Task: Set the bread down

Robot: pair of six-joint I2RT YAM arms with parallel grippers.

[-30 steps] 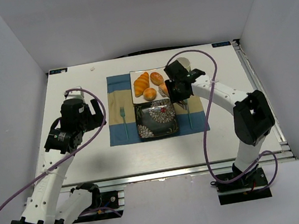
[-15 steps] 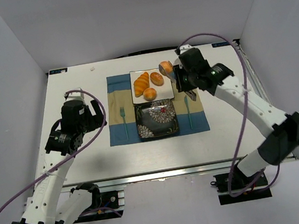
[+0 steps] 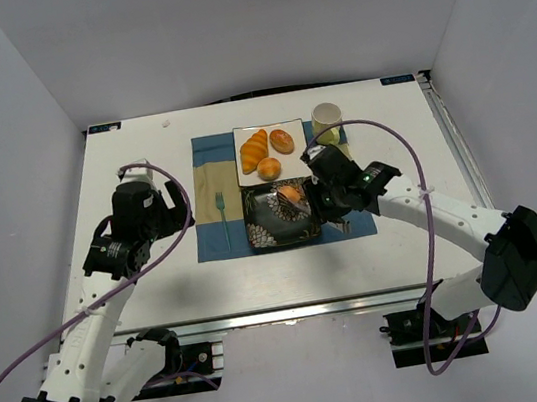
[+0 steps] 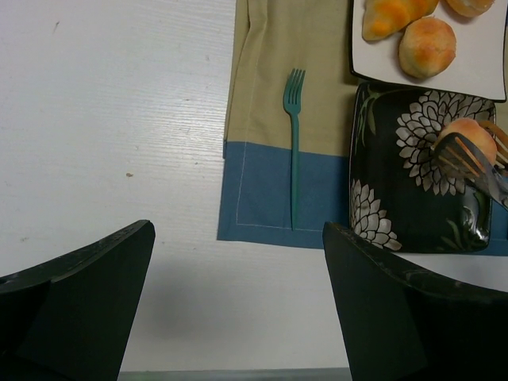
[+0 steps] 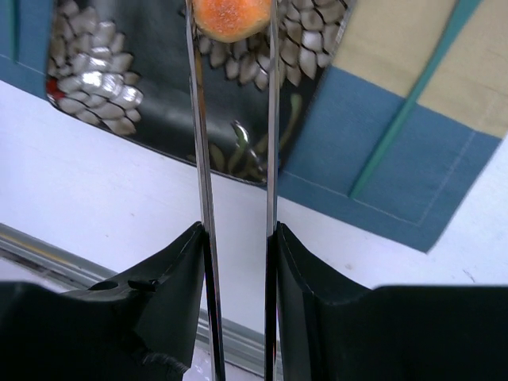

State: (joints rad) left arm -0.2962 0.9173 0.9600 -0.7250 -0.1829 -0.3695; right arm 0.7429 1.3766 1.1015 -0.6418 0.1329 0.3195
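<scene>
Tongs (image 5: 271,143), clamped in the right gripper (image 5: 236,238), pinch the bread (image 5: 232,17) over the dark flowered plate (image 5: 103,79), while the left gripper (image 4: 238,238) hangs open.

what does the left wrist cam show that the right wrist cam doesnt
Only the left wrist view: the teal fork, the white plate with other pastries, and the left gripper, open and empty.
Only the right wrist view: the right gripper shut on the tongs, plus a teal utensil handle.
Both: the bread clamped in the tongs over the dark floral plate, and the blue-and-tan placemat.
</scene>
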